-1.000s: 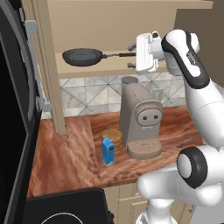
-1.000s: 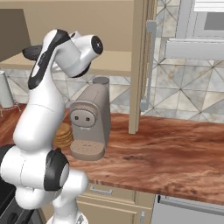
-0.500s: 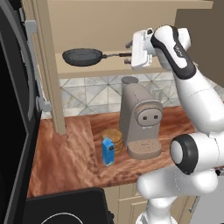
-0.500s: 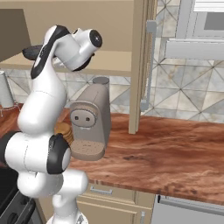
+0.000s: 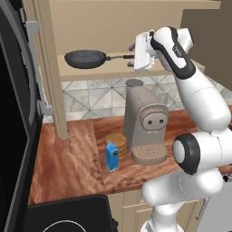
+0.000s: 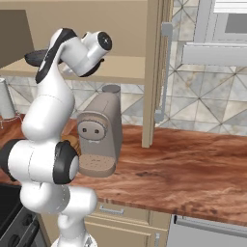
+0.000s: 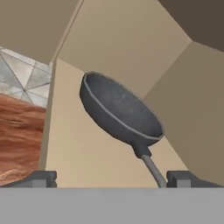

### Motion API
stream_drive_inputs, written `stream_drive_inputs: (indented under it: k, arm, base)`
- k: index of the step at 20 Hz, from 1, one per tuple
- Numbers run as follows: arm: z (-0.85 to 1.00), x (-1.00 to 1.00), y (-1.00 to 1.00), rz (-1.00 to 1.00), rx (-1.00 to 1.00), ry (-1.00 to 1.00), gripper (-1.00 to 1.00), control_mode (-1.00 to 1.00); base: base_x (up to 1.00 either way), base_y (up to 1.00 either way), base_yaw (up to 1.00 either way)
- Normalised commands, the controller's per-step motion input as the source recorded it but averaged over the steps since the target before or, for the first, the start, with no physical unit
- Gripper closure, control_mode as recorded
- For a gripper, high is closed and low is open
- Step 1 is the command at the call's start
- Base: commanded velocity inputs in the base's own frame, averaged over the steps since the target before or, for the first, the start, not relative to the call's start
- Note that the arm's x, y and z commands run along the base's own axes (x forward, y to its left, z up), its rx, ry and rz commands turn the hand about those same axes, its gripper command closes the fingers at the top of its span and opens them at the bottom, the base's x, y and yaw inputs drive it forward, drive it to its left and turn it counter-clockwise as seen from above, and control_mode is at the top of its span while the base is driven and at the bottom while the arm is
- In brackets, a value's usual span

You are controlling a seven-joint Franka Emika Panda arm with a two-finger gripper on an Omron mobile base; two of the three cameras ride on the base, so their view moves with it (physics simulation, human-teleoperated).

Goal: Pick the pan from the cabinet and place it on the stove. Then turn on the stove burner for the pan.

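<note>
Since a second ago, the end effector (image 5: 134, 57) had moved closer to the pan (image 5: 84, 59). It was wide open at the handle's end, holding nothing. That pan sat on the cabinet (image 5: 113, 27) shelf, above the bench (image 5: 68, 158).

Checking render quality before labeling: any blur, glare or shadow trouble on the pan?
Left base view: pan sharp, evenly lit, no glare. Hand view: pan crisp with a soft highlight along its rim, the cabinet corner darkens at upper right. Right base view: flat lighting, no blur, arm blocks most of the pan.
</note>
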Motion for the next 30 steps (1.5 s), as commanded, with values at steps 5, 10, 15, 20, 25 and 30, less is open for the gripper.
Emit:
stream_drive_inputs:
  k: [5, 10, 15, 20, 25, 30]
  arm:
    - [-0.15, 0.03, 0.0, 0.0, -0.07, 0.0, -1.0, -1.0]
    - [-0.12, 0.14, 0.0, 0.0, -0.08, 0.0, -1.0, -1.0]
    - [-0.13, 0.25, 0.0, 0.0, -0.08, 0.0, -1.0, -1.0]
    - [-0.19, 0.33, 0.0, 0.0, -0.08, 0.0, -1.0, -1.0]
    - [-0.21, 0.39, 0.0, 0.0, -0.06, 0.0, -1.0, -1.0]
    - [-0.31, 0.36, 0.0, 0.0, -0.06, 0.02, -1.0, -1.0]
  base:
    - [0.0, 0.0, 0.0]
    - [0.0, 0.0, 0.0]
    - [0.0, 0.0, 0.0]
    - [0.0, 0.0, 0.0]
    - [0.0, 0.0, 0.0]
    - [0.0, 0.0, 0.0]
